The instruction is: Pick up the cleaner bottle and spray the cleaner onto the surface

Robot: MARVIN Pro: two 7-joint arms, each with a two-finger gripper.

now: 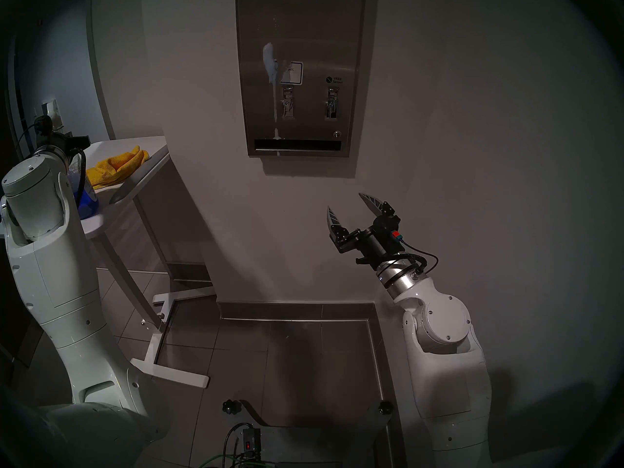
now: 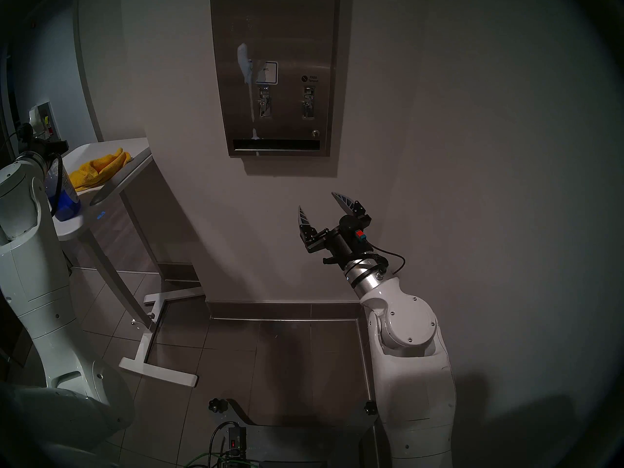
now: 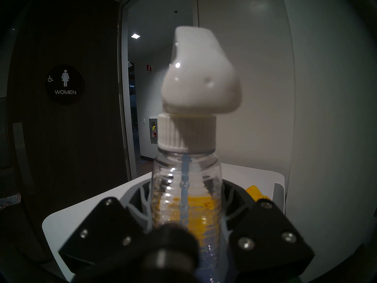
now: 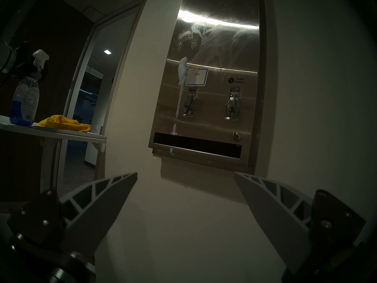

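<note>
The cleaner bottle [image 4: 25,98] stands upright on the white table [image 1: 148,146] at the far left, with blue cleaner [image 1: 88,204] in its lower part. My left gripper [image 3: 186,194] is shut on the clear neck of the bottle [image 3: 186,174], just under the white trigger nozzle [image 3: 200,76]. The steel dispenser surface [image 1: 314,35] hangs on the wall ahead. A white foam streak [image 1: 270,65] runs down its left side, past the sticker [image 4: 196,77] to the dark slot [image 4: 195,143]. My right gripper [image 1: 345,202] is open and empty below the dispenser.
A crumpled yellow cloth [image 1: 116,166] lies on the table beside the bottle. The table's white legs and foot bars [image 1: 169,372] stand on the tiled floor at the left. A dark door with a WOMEN sign [image 3: 65,84] is behind the table.
</note>
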